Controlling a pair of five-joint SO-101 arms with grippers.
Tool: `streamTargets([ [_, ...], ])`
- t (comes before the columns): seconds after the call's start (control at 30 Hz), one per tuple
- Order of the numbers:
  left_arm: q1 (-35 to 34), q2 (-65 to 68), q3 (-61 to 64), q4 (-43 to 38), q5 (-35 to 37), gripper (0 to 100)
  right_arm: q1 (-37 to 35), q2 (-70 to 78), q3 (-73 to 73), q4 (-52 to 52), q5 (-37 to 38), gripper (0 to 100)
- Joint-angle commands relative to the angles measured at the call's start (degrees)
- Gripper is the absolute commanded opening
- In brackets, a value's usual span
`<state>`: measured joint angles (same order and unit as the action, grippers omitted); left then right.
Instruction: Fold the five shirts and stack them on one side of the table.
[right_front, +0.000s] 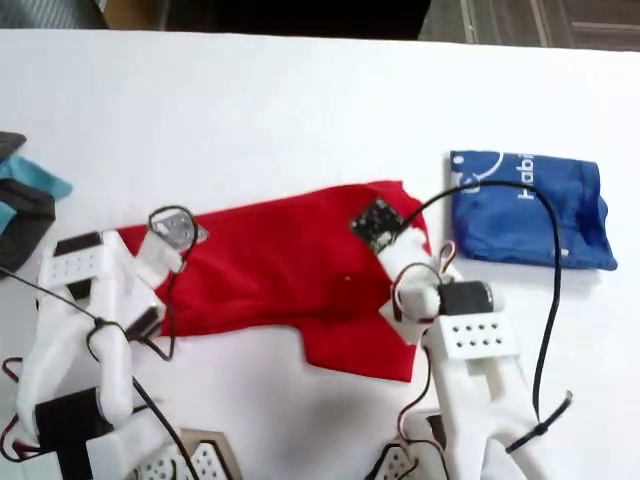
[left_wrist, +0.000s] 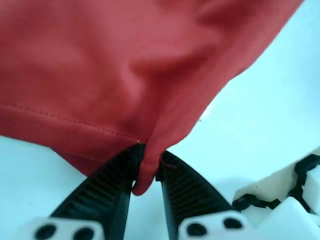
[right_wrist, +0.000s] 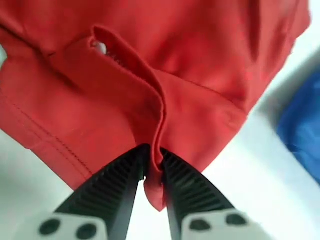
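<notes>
At the left edge of the high view, dark and teal garments (right_front: 22, 195) are seen on the white table (right_front: 300, 100). The red shirt (right_front: 290, 270) is spread at centre. Its left end is pinched by the left gripper (left_wrist: 147, 167) and its right end is clamped by the right gripper (right_wrist: 154, 162). A folded blue shirt (right_front: 530, 210) is laid at right.

A red shirt (right_front: 290, 270) is lying creased and partly folded, stretching sideways. A blue shirt (right_front: 530, 215), folded into a rectangle, is resting just beside its right end, not touching.
</notes>
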<state>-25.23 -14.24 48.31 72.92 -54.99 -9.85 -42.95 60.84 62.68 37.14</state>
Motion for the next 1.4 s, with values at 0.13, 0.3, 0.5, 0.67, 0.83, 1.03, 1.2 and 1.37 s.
streamTargets([
  [0.13, -0.5, -2.5, -0.5, -0.7, -0.7, 16, 0.5, -1.4, 2.8, -2.1, 0.2, 11.1],
  [0.3, -0.6, -2.8, -5.3, 1.5, -0.4, 25, 0.0, -1.8, 1.8, -2.1, 0.2, 32.7],
  [0.5, -0.6, -2.5, -24.3, 10.5, 0.4, 23, 0.5, -1.8, -6.7, -1.7, -0.3, 31.6],
  [0.67, 0.2, -1.8, -27.5, 7.4, 3.4, 23, 0.5, -1.2, -13.1, -5.0, -0.4, 28.0],
  [0.83, 1.1, 6.3, -22.7, 1.5, 3.5, 20, 0.5, 3.8, -14.1, -13.0, -2.4, 24.8],
  [1.03, -1.6, 17.7, -25.1, -2.3, 7.4, 3, 0.4, 21.9, -23.1, -12.0, -3.1, 12.6],
  [1.2, -2.5, 22.6, -29.8, -2.1, 7.5, 3, 0.1, 31.2, -32.2, -7.5, -3.2, 3.0],
  [1.37, -2.2, 26.7, -34.1, -2.3, 8.7, 3, 0.1, 35.0, -35.6, -7.2, -3.2, 2.1],
])
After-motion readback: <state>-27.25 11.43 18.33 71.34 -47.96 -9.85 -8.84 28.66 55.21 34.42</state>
